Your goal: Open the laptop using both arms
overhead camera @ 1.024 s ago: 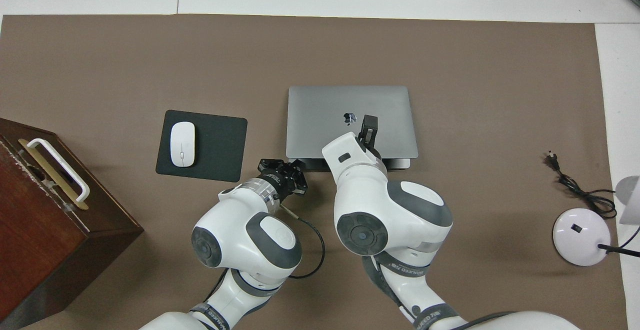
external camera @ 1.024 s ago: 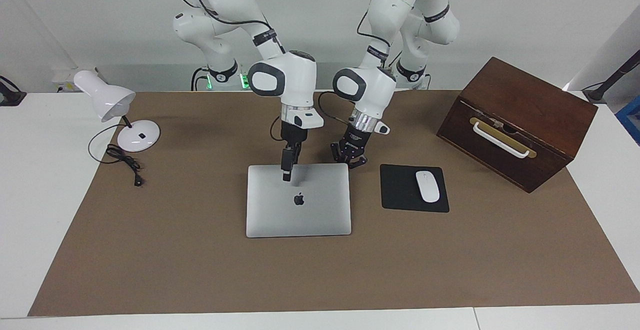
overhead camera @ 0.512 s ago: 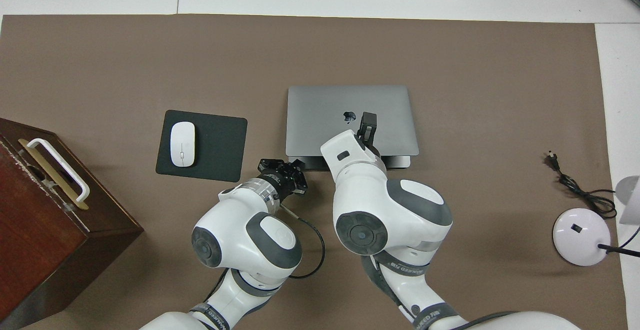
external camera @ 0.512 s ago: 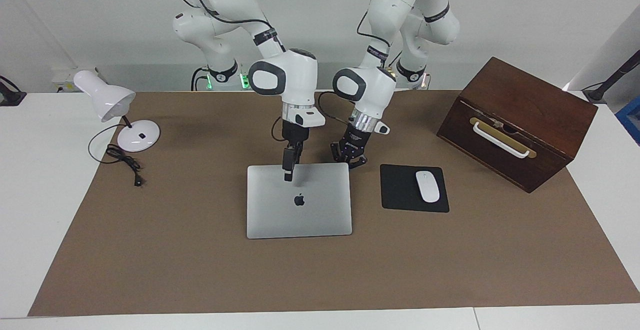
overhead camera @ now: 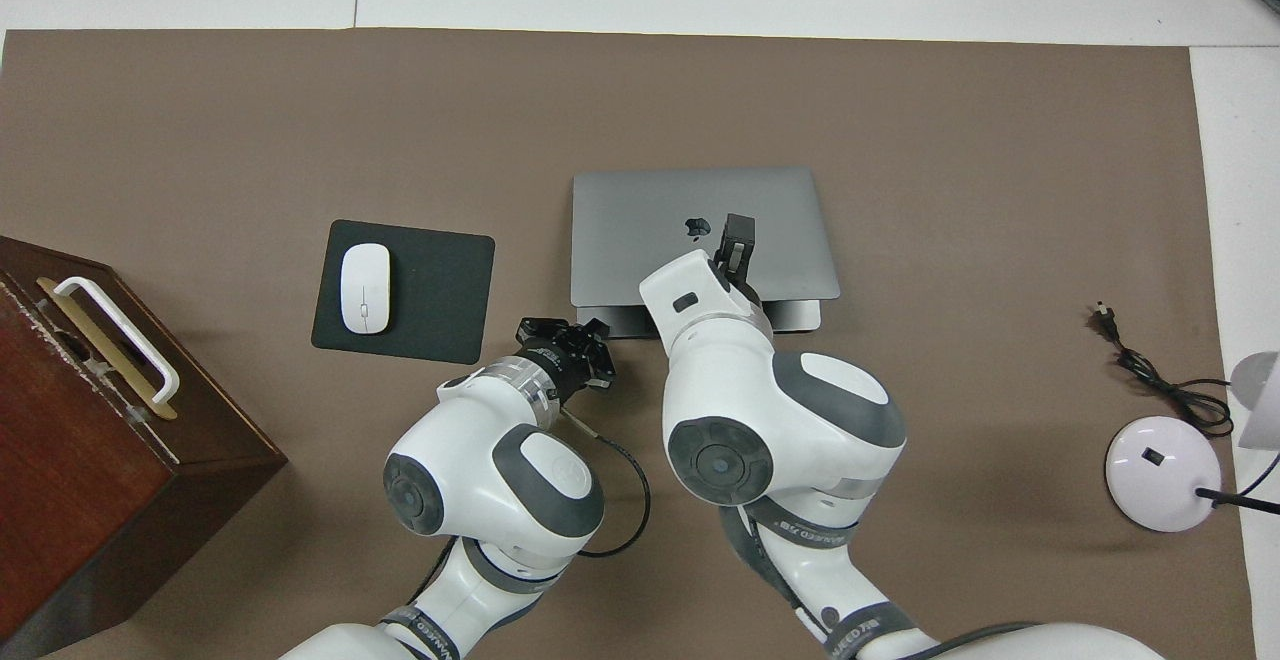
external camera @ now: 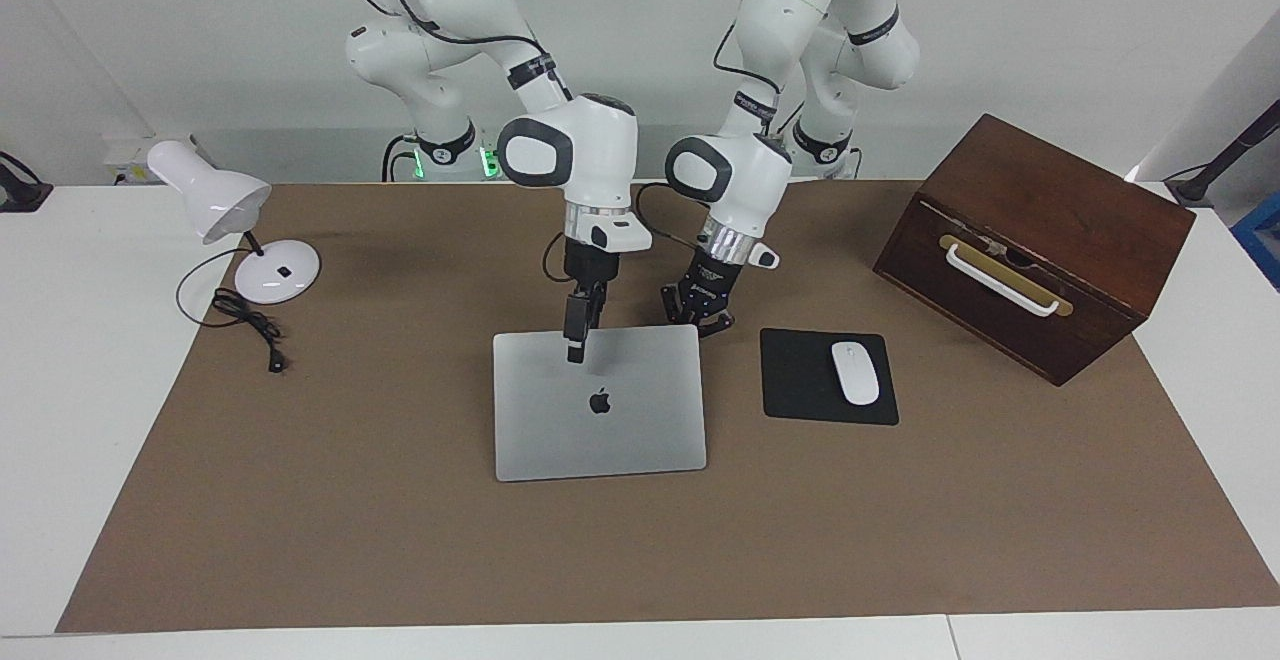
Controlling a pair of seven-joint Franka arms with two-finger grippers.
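The silver-grey laptop (external camera: 620,430) lies on the brown mat in the middle of the table, logo up. Its lid (overhead camera: 660,210) is lifted a little at the edge nearer to the robots, and a strip of the base (overhead camera: 790,315) shows under it. My right gripper (external camera: 574,350) slants down at that raised edge, over the lid (overhead camera: 738,240); I cannot see whether it holds the lid. My left gripper (external camera: 697,320) is shut and sits low by the laptop's corner nearer to the robots, toward the left arm's end (overhead camera: 572,332); whether it touches the laptop is unclear.
A black mouse pad (external camera: 800,380) with a white mouse (external camera: 855,372) lies beside the laptop toward the left arm's end. A dark wooden box (external camera: 1030,240) stands past it. A white desk lamp (external camera: 230,210) and its cable (external camera: 250,325) are at the right arm's end.
The lid's edge nearer to the robots has risen slightly, uncovering more of the base. My right gripper has gone up a little with it. The left gripper has stayed put.
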